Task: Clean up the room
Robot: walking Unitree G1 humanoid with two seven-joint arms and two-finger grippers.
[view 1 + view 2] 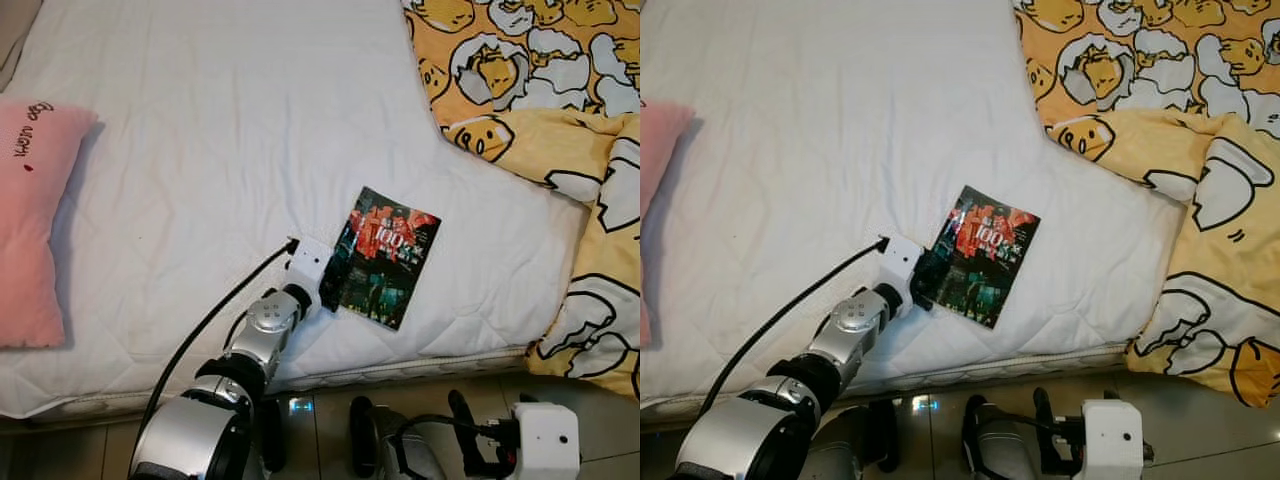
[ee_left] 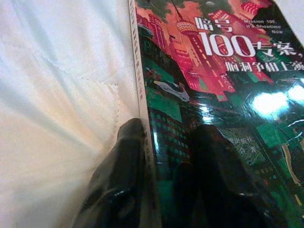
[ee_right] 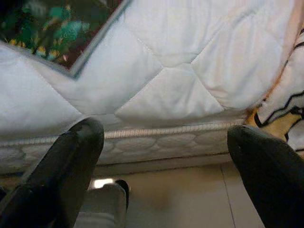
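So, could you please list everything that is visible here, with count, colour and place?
book: one, dark cover with red and green, on the mattress near its front edge
mattress: one, white quilted, under everything else
pillow: one, pink, at the robot's left on the mattress
duvet: one, yellow with egg cartoons, at the robot's right, hanging over the mattress edge
floor: beige tiles, in front of the mattress
cable: one, black, along the left arm
left gripper: black fingers, one at the book's spine, one on its cover
right gripper: black fingers apart, low in front of the mattress edge
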